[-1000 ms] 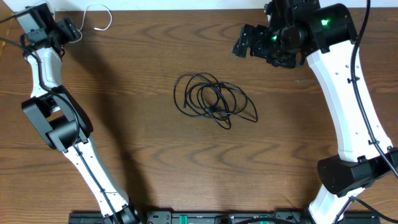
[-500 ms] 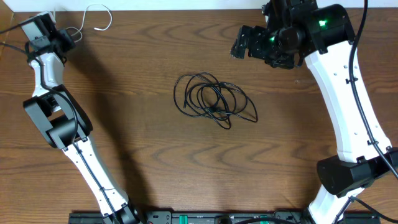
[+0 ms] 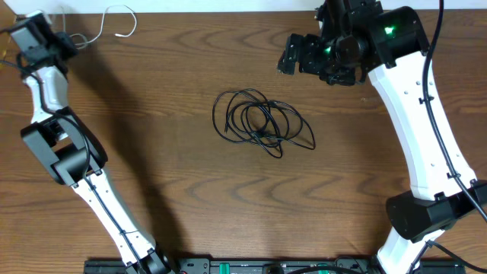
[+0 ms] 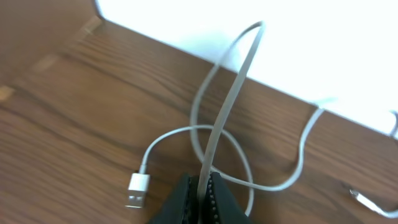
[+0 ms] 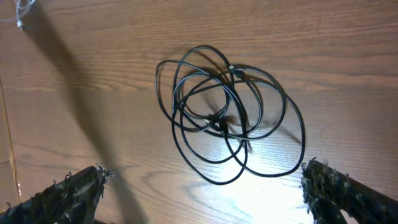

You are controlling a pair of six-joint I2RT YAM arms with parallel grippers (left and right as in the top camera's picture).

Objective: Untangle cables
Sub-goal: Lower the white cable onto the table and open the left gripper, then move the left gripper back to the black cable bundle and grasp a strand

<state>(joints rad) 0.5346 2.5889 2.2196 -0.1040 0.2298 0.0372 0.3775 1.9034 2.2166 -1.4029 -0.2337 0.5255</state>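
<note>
L gripper point(image 4: 204, 185) is pinching the white cable point(image 4: 227, 112) at the far-left corner of the table point(image 3: 167, 175), well apart from the black cables point(image 5: 224, 118) lying looped at centre. R gripper point(image 5: 208, 186) is hovering above them, jaws wide, empty. Step: prob. still drawing the white cable aside. Next move needs R descending onto one outer loop only.

Thin white cable point(image 4: 233, 99) loops at the far left, 1 strand raised, its plug point(image 4: 138, 188) lying flat. Thin black cables point(image 5: 224, 115) lie centred, tangled in overlapping loops.
</note>
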